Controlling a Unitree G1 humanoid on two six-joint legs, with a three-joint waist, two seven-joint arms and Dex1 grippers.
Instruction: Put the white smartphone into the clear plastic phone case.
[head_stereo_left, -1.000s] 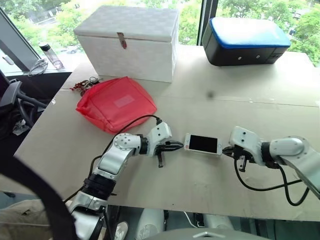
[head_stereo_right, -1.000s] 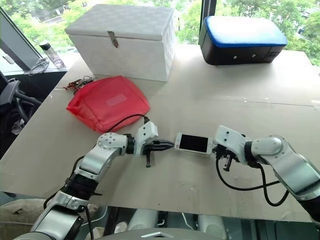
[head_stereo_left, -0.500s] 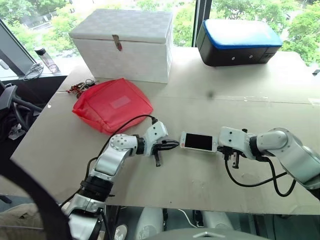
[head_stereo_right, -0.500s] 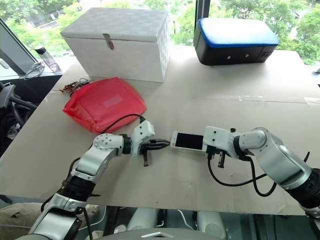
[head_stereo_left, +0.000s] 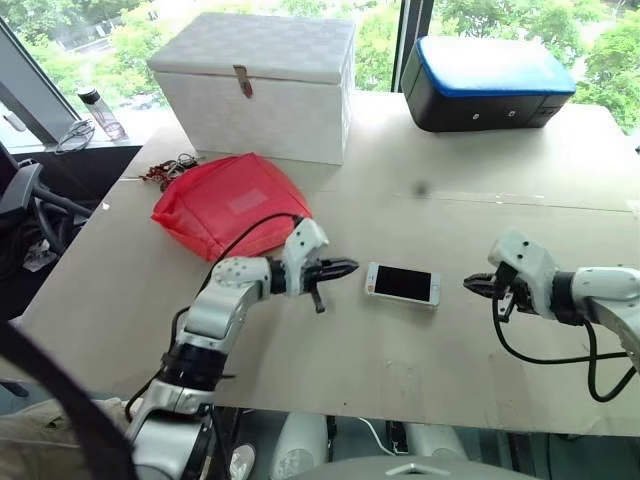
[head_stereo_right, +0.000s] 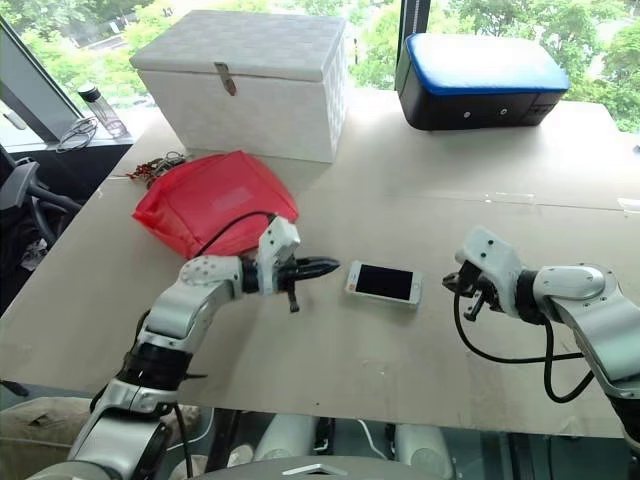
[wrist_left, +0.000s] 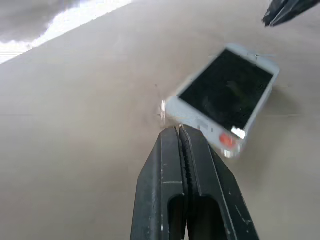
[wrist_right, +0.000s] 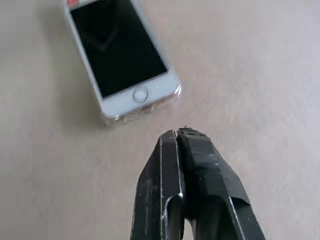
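On the near half of the tan table (head_stereo_left: 480, 200), between the two grippers, the white smartphone (head_stereo_left: 402, 284) lies flat, screen up, long axis running left to right. Bare tabletop surrounds it on every side. The near table edge runs well below it in the head views, and a seam crosses the top farther back.

Left gripper (head_stereo_left: 350, 268) sits just to the phone's left, apart from it, fingers pressed together, tips pointing at the phone's left end. Right gripper (head_stereo_left: 470, 285) sits to the phone's right with a wider strip of bare table between; its fingers are also pressed together, holding nothing.

Back of the table is crowded: white latched box (head_stereo_left: 255, 85) at the far left, black case with blue top (head_stereo_left: 490, 80) at the far right, red pouch (head_stereo_left: 232, 205) in front of the box, just behind the left arm. A bottle (head_stereo_left: 100, 110) stands off the table's far left corner by the window.

Phone: white bezels, dark screen, round home button at the end nearest the right gripper. In the right wrist view a thin see-through rim, the clear plastic phone case (wrist_right: 172, 98), wraps that corner of the phone, which sits inside it. A small orange-red mark shows at the phone's other end in the left wrist view.
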